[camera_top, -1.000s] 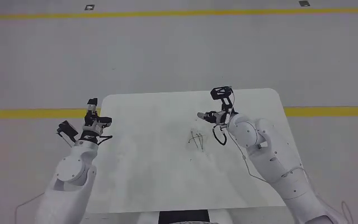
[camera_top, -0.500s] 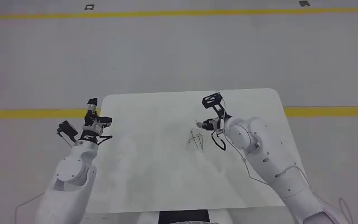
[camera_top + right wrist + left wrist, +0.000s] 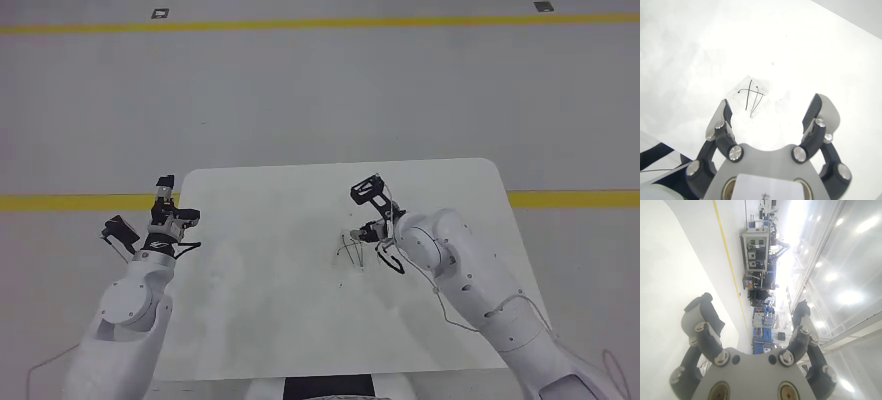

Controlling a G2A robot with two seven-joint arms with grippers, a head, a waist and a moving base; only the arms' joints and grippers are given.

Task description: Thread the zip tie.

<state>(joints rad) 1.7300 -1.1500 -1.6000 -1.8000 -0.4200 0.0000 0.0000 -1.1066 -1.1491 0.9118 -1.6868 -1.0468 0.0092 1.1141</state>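
The thin black plastic zip ties [image 3: 753, 98] show dark against the plain white counter [image 3: 696, 47], just ahead of the right gripper [image 3: 771, 100]. Around them a faintly glossy square patch [image 3: 742, 85], possibly a clear sheet, hardly differs from the white. The right gripper is silver metal with black links, and its ribbed rubber pads [image 3: 810, 111] are black with fine parallel lines. The left gripper [image 3: 753, 299] is silver-grey and black too. Beyond both, the smooth pale grey floor [image 3: 300, 90] is crossed by straight yellow stripes [image 3: 300, 22].
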